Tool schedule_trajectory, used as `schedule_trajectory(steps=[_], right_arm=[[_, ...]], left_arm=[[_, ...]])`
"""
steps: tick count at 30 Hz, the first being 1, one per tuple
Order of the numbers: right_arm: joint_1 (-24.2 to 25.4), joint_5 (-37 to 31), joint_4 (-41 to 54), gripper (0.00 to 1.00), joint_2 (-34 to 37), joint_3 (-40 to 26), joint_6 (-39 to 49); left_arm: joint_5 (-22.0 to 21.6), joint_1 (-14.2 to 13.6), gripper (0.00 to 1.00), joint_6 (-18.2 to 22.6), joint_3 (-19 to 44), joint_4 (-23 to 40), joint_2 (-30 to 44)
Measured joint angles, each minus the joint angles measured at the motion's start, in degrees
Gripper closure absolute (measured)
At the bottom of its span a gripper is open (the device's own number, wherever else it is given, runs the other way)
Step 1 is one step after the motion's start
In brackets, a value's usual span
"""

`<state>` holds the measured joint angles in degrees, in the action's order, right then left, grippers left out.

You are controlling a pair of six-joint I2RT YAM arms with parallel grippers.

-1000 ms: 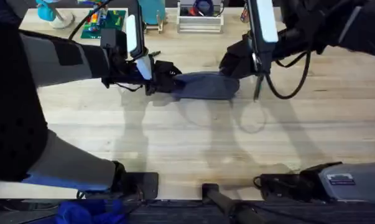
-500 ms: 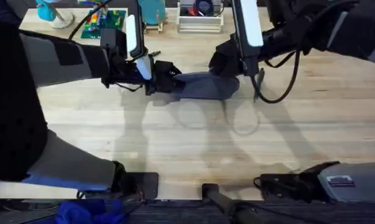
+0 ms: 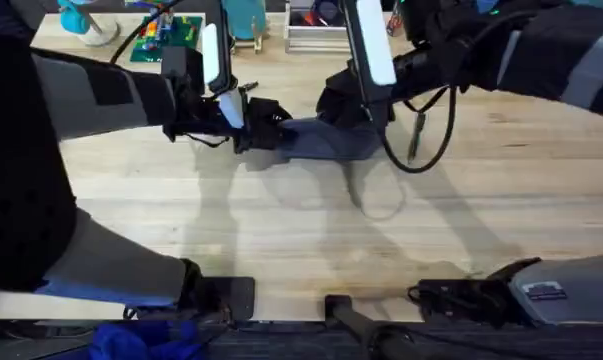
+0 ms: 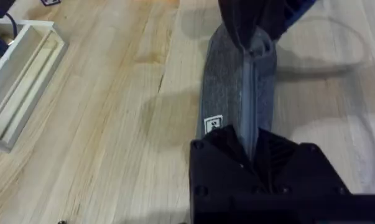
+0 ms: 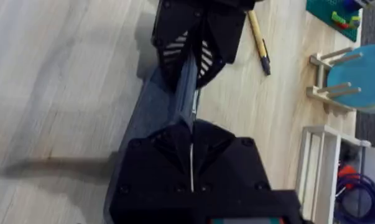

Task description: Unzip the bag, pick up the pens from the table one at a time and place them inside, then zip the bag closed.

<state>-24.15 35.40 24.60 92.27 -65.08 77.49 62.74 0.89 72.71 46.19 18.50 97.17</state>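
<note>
Bag (image 3: 326, 140) unzipping underway: left gripper (image 4: 252, 146) clamps one end, right gripper (image 5: 192, 127) pinches zip; next, pull along w/ steady tension.

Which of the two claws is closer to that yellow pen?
The left claw, gripping the pouch at its left end; the yellow pen lies just beside it. The right claw grips the zip.

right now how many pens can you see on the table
1: a yellow pen lies on the table beside the left gripper, beyond the bag. Another may be hidden behind the arms.
</note>
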Motion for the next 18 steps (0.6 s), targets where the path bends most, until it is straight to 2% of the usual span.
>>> schedule_trajectory(steps=[18], right_arm=[[-3.4, -0.3, -5.7, 0.971, 1.9, 0.0, -2.3]], left_arm=[[0.1, 0.1, 0.959, 0.0, 0.0, 0.1, 0.0]])
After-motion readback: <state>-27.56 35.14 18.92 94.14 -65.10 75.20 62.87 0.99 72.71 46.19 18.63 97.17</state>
